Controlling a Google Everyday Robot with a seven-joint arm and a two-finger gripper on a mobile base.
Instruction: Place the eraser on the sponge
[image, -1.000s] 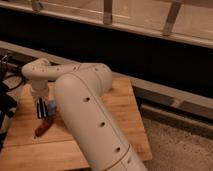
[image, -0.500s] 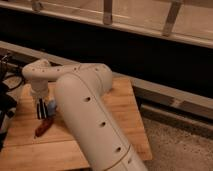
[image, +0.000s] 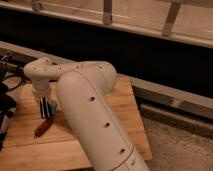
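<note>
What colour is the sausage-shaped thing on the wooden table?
The sausage-shaped thing is reddish-brown, in the camera view; the gripper hangs close beside it over the table.

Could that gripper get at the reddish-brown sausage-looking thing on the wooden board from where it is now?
Probably yes. The gripper hangs low over the wooden board, just above the upper end of the reddish-brown thing, and nothing shows between the two.
</note>
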